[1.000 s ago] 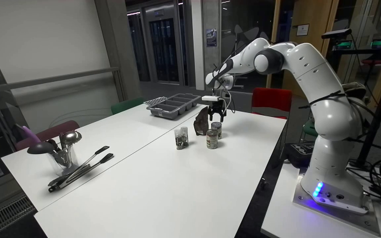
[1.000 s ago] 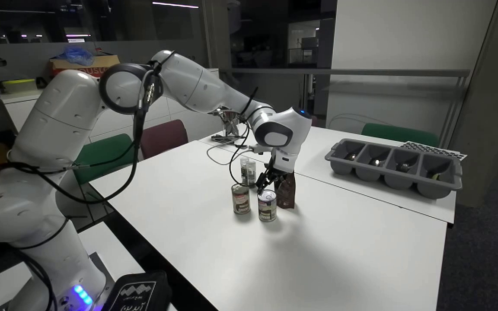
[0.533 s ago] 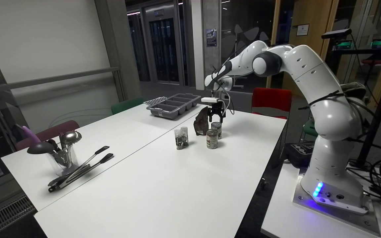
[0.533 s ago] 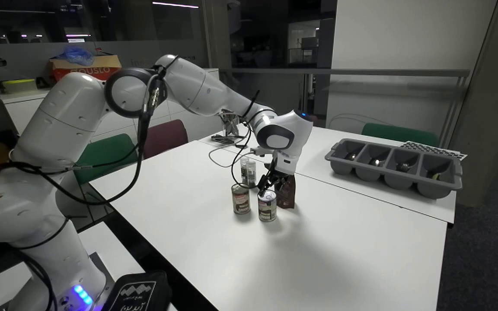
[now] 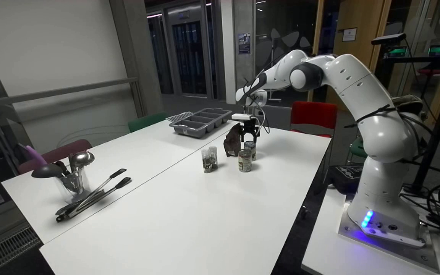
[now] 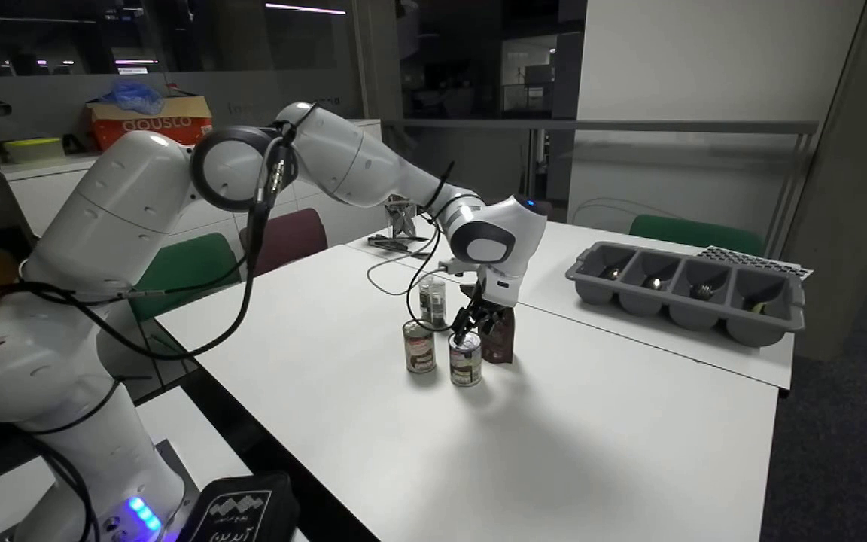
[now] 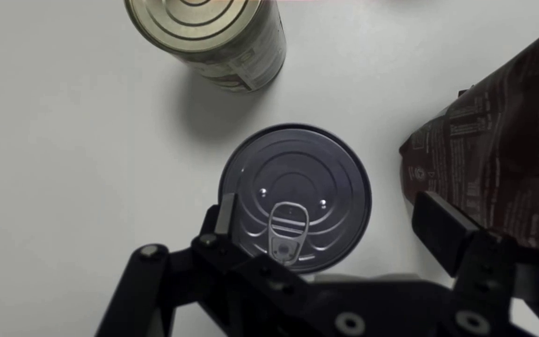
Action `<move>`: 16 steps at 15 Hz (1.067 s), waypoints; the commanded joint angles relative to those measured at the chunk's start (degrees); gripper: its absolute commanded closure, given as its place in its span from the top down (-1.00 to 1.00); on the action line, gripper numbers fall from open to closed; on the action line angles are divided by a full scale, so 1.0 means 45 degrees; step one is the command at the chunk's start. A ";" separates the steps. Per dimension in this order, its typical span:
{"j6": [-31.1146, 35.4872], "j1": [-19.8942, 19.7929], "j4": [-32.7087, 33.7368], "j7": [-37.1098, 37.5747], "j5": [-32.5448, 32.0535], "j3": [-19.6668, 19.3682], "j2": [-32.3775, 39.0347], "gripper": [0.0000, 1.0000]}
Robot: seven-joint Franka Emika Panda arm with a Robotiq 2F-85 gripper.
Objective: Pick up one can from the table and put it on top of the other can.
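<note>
The can with the pull ring (image 7: 297, 173) is stood upright on the white counter (image 6: 614, 444), below the claw (image 7: 329, 210). The claw is spread wide; if the can is touched cannot be told. In an exterior view, the other can (image 6: 419, 351) is placed just to the left, with a gap. A brown bag (image 6: 501, 342) is seen close on the right. Past a thin seam (image 6: 606, 332), far right, a gray tray (image 6: 701, 316) is set. Much white counter is shown out to the right edge (image 6: 771, 455). A rail (image 6: 606, 126) and pale wall (image 6: 712, 60) are seen far behind.
</note>
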 commanded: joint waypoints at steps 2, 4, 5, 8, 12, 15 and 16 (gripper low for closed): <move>-0.0481 -0.0338 0.0065 -0.0602 -0.0111 0.0107 -0.0177 1.00; -0.0404 -0.0343 -0.0199 -0.0810 -0.0158 0.0040 -0.0429 1.00; -0.0359 -0.0326 -0.0316 -0.0863 -0.0196 -0.0012 -0.0544 1.00; -0.0258 -0.0294 -0.0512 -0.1089 -0.0225 -0.0094 -0.0751 1.00; -0.0388 -0.0242 -0.0389 -0.1262 -0.0250 -0.0042 -0.0722 1.00; -0.0548 -0.0224 -0.0332 -0.1385 -0.0254 0.0033 -0.0645 1.00; -0.0648 -0.0221 -0.0324 -0.1481 -0.0257 0.0059 -0.0627 1.00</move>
